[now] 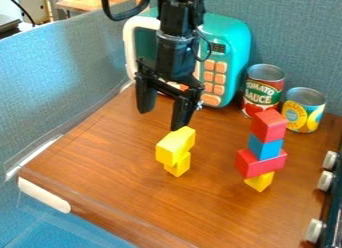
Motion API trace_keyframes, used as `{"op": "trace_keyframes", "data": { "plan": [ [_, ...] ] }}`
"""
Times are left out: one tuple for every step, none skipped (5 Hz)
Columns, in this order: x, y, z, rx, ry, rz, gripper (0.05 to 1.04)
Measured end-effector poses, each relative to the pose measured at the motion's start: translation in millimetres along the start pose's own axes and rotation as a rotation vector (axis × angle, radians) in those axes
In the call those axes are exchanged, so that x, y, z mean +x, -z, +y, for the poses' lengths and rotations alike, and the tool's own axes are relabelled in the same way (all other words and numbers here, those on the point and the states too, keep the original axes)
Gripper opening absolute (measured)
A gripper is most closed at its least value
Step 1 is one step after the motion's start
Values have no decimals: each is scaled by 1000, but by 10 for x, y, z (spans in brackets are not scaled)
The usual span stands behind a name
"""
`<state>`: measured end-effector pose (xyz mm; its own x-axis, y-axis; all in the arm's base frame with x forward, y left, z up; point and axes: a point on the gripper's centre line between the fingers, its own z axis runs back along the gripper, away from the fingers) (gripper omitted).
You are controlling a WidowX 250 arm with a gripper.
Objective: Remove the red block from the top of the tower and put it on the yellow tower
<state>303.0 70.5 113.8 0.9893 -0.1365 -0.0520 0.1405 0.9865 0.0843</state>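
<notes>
We look down at a slant on a brown wood-grain tabletop (120, 162). Toward the right of our view, the red rectangular block (268, 125) tops a tower, resting on a smaller blue block (265, 147), then a wide red block (251, 164), then a small yellow block (260, 181) at the base. Nearer the middle, we see the yellow tower: a longer yellow block (174, 146) on a smaller one (178, 165). The black two-finger gripper (163, 119) hangs near it, its fingers spread apart. Behind stand a teal toy microwave (232, 39) with orange buttons, a red-and-green labelled tomato can (263, 91) and a yellow-and-blue labelled can (303, 111).
</notes>
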Motion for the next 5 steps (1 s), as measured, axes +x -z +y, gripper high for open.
{"op": "trace_keyframes", "data": {
  "plan": [
    [-3,91,-22,-17,4,27,1000],
    [-2,8,-126,-76,48,-8,1000],
    [-5,-202,-212,-111,106,-71,1000],
    [37,-359,-331,-110,163,-123,1000],
    [97,-474,-601,-81,301,-133,1000]
  ]
}}
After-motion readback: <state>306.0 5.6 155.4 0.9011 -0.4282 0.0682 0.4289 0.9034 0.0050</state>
